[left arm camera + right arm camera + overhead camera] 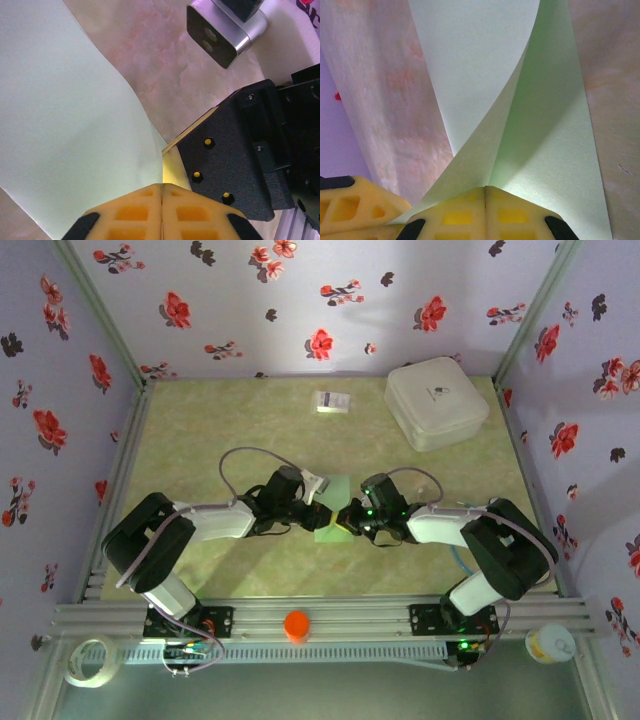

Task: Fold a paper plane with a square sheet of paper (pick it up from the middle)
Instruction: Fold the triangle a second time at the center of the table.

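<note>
The square sheet of paper [325, 528], pale mint green, is lifted off the table at its middle between both grippers. My left gripper [325, 511] comes in from the left and my right gripper [346, 517] from the right, tips almost touching. In the left wrist view the paper [65, 125] runs down into the seam of the shut left gripper [162, 186], with the right gripper's black body [235, 150] close beside it. In the right wrist view the paper [550, 150] curls up in two flaps from the shut right gripper [485, 188]. A left finger [350, 205] shows beside it.
A white rounded box [437, 402] stands at the back right and a small white printed card [333, 402] lies at the back middle. An orange cap [296, 625], a tape roll [88, 660] and a small tub [551, 643] sit by the front rail.
</note>
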Motion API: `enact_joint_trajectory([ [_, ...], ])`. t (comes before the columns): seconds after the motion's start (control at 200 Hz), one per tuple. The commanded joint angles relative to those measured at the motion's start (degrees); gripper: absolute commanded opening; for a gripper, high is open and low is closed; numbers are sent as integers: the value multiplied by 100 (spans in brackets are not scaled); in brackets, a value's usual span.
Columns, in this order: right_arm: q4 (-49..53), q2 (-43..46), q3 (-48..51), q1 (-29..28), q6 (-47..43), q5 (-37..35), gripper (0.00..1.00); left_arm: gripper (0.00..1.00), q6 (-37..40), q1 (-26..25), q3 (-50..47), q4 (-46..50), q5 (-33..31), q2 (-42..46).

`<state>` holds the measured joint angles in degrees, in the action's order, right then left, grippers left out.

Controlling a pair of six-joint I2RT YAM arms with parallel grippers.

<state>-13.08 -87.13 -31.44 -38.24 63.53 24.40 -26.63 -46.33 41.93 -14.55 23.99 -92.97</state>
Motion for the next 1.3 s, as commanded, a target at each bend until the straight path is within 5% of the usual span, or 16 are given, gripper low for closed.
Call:
enact_joint_trajectory([
  [0.0,28,10,33,18,29,-60,5,4,181,45,4,18,-119,17],
  [0.785,2218,-322,-596,27,-1117,-867,2,4,703,192,522,567,-442,-540],
  [1.295,2328,-344,-731,53,-1288,-789,2,5,833,300,663,576,-522,-827],
])
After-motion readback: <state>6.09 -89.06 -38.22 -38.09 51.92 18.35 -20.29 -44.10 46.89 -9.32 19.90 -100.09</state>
